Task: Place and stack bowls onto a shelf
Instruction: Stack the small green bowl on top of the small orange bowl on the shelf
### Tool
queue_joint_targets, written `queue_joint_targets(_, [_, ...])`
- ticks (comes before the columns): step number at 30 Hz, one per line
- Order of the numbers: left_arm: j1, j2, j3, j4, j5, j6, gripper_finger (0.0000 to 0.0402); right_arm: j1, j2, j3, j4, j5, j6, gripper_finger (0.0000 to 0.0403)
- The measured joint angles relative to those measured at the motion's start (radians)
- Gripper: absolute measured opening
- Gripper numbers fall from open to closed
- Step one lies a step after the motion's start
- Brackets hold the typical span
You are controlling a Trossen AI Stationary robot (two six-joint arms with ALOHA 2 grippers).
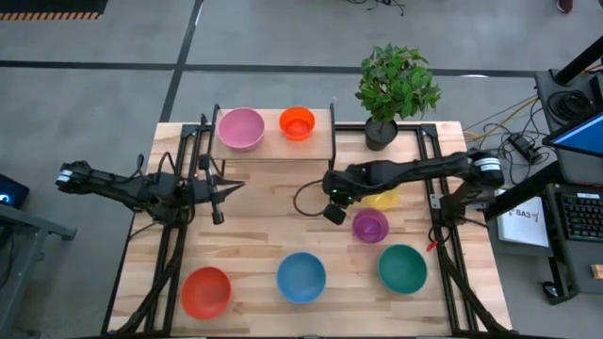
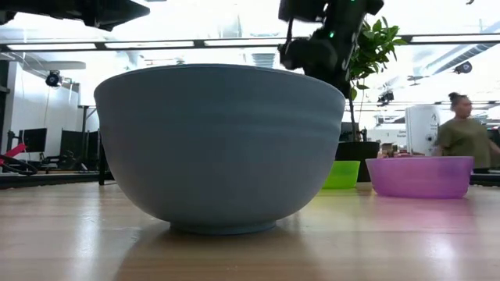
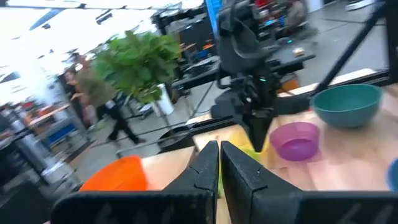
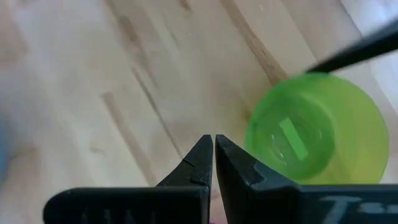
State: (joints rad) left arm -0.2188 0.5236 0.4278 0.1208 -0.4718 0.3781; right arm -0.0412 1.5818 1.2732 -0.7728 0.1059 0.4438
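The shelf (image 1: 275,146) stands at the table's far edge with a pink bowl (image 1: 240,128) and an orange bowl (image 1: 297,122) on it. On the table stand the red-orange (image 1: 206,292), blue (image 1: 301,277), teal (image 1: 402,268) and purple (image 1: 370,225) bowls. The yellow bowl (image 1: 383,200) is half hidden under my right arm. A green bowl (image 4: 317,127) stands upright just beyond my right gripper (image 4: 213,140), which hangs shut and empty above the table's middle (image 1: 332,202). My left gripper (image 1: 224,186) is shut and empty, in front of the shelf's left end.
A potted plant (image 1: 396,87) stands at the far right beside the shelf. A black cable (image 1: 300,200) loops in the air near my right gripper. Bare boards lie between the two grippers. People (image 2: 465,136) move in the room beyond.
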Motion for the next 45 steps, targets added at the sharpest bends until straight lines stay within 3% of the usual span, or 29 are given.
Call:
queue_joint_targets(6, [0.0, 0.0, 0.0, 0.0, -0.045, -0.004, 0.0, -0.03, 0.071, 0.026, -0.038, 0.0, 0.018, 0.0042])
queue_joint_targets(12, [0.0, 0.0, 0.0, -0.001, -0.045, 0.0, 0.0, -0.051, 0.101, 0.029, -0.046, 0.007, 0.077, 0.0115])
queue_joint_targets(16, [0.0, 0.0, 0.0, 0.0, -0.046, 0.005, 0.0, -0.052, 0.131, 0.029, -0.047, 0.078, 0.101, 0.016])
queue_joint_targets(22, [0.0, 0.0, 0.0, -0.001, -0.046, 0.006, 0.0, -0.056, 0.185, 0.029, -0.048, 0.104, 0.124, 0.0186])
queue_joint_targets(33, [0.0, 0.0, 0.0, 0.009, -0.046, 0.006, 0.0, -0.058, 0.266, 0.029, -0.042, 0.105, 0.135, 0.0174])
queue_joint_targets(38, [0.0, 0.0, 0.0, 0.012, -0.046, 0.006, 0.0, -0.058, 0.285, 0.028, -0.037, 0.105, 0.135, 0.0131])
queue_joint_targets(45, [0.0, 0.0, 0.0, 0.018, -0.046, 0.007, 0.0, -0.057, 0.276, 0.027, -0.042, 0.1, 0.131, 0.0039])
